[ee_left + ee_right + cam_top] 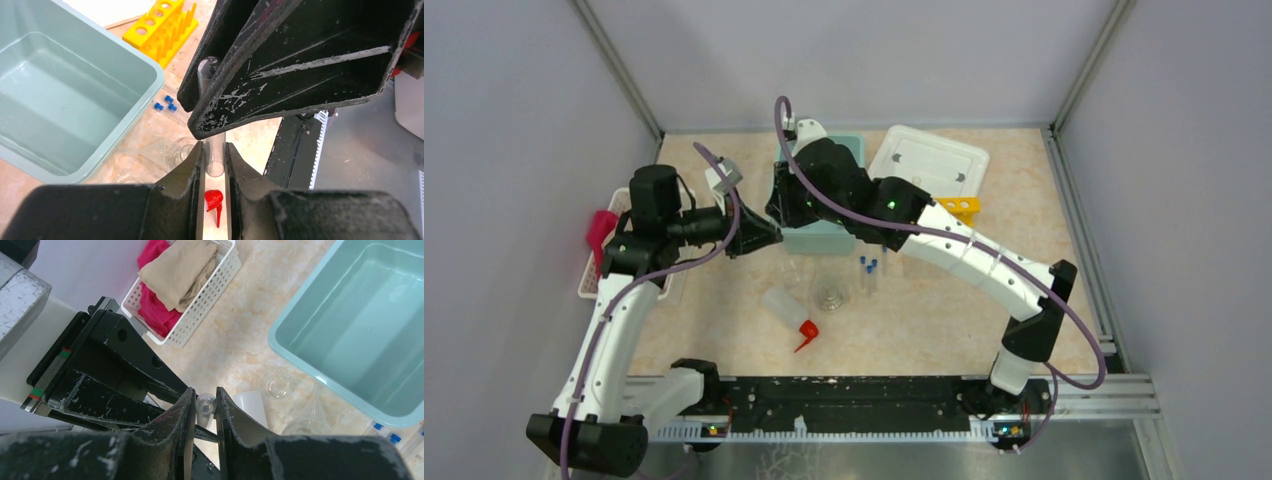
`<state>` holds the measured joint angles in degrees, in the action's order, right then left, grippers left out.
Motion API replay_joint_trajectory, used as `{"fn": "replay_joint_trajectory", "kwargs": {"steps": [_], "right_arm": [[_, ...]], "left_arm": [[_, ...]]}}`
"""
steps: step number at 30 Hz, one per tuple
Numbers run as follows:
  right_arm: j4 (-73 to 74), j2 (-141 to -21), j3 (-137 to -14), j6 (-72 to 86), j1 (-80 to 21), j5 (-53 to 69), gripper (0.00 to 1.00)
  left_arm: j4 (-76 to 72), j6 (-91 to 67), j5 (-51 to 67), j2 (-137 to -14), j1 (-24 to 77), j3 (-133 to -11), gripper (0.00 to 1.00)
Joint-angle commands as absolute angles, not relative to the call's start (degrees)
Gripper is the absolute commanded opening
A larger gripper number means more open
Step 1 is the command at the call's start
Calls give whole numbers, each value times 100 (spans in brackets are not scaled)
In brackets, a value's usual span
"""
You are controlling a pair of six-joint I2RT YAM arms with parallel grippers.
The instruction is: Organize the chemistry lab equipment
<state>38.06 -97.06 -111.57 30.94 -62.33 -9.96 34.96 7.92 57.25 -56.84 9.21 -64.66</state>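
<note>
A clear tube (pixel 215 159) with no cap in sight is held above the table in my left gripper. My left gripper (pixel 215 146) is shut on its open end. My right gripper (pixel 205 393) is part open around its rounded end (pixel 205 402). In the top view the two grippers meet at the teal bin's left front corner, left (pixel 767 233) and right (pixel 777 208). Below lie the squeeze bottle (pixel 784 306) with its red spout (pixel 806 334), a glass flask (pixel 830 294) and blue-capped tubes (pixel 868 268). The yellow rack (pixel 959 208) stands to the right.
A teal bin (pixel 849 150) stands at the back centre, with a white lid (pixel 929 160) to its right. A white slatted basket (pixel 592 285) with pink and tan cloths is at the left wall. A clear beaker (pixel 279 385) lies near the bin's front edge.
</note>
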Motion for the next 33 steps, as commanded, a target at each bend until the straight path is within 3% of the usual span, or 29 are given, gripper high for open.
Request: {"fn": "replay_joint_trajectory", "kwargs": {"steps": [1, 5, 13, 19, 21, 23, 24, 25, 29, 33], "right_arm": [[3788, -9707, -11539, 2855, -6120, -971, 21], [3907, -9827, -11747, 2753, -6092, -973, 28], [4058, -10040, -11953, 2703, -6091, -886, 28], [4124, -10025, -12021, 2695, -6078, -958, 12], [4175, -9969, -12006, 2687, -6045, -1038, 1], [4237, -9816, -11907, 2648, -6025, -1265, 0], [4240, -9695, -11781, 2600, -6017, -1446, 0], [4209, -9525, -11558, 2534, -6011, -1655, 0], [3891, -8589, -10212, 2336, -5898, -2838, 0], [3534, -7503, -8550, 2435, -5394, -3250, 0]], "left_arm": [[3539, 940, 5864, -5636, 905, -6415, 10], [3541, 927, 5879, -5617, 905, -6419, 10], [3546, 916, 5880, -5607, 905, -6454, 10], [3559, 910, 5850, -5638, 905, -6488, 11], [3560, 886, 5773, -5647, 905, -6501, 23], [3560, 828, 5595, -5675, 905, -6516, 58], [3542, 780, 5504, -5686, 905, -6521, 85], [3516, 711, 5381, -5689, 905, -6529, 97], [3353, 406, 4887, -5708, 905, -6545, 99], [3396, 265, 4618, -5863, 901, -6631, 99]]}}
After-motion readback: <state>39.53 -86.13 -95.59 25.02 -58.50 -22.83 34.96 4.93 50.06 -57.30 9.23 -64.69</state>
